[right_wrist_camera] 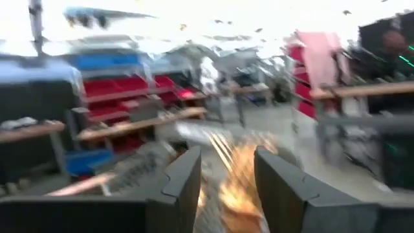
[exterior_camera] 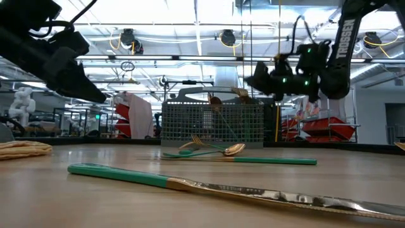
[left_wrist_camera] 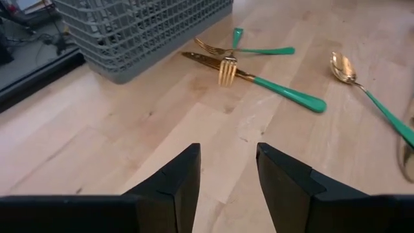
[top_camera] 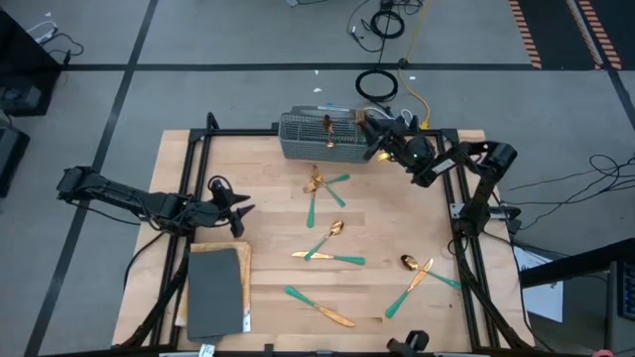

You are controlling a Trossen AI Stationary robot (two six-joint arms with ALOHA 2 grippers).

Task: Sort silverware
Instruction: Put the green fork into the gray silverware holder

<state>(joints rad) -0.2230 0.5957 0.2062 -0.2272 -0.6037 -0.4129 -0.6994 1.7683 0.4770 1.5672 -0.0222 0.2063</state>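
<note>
**Loose silverware lies to the right of the waiting left gripper**

The silverware (top_camera: 332, 243) is scattered over the middle and right of the wooden table (top_camera: 268, 213). A fork and knife cluster (top_camera: 319, 184) sits just in front of the grey wire basket (top_camera: 316, 137) at the far edge, with more pieces nearer. At least one gold head (exterior_camera: 214, 100) pokes out of the basket.

The left gripper (top_camera: 238, 209) hovers low over the left of the table, fingers parted and empty. It points right, toward the cluster, whose teal handles run roughly across its line of reach. It looks the nearer arm for these pieces.

The right gripper (top_camera: 369, 126) hangs above the basket's right end. Its fingers are apart with a blurred gold shape between them; whether they hold it cannot be told.
</note>
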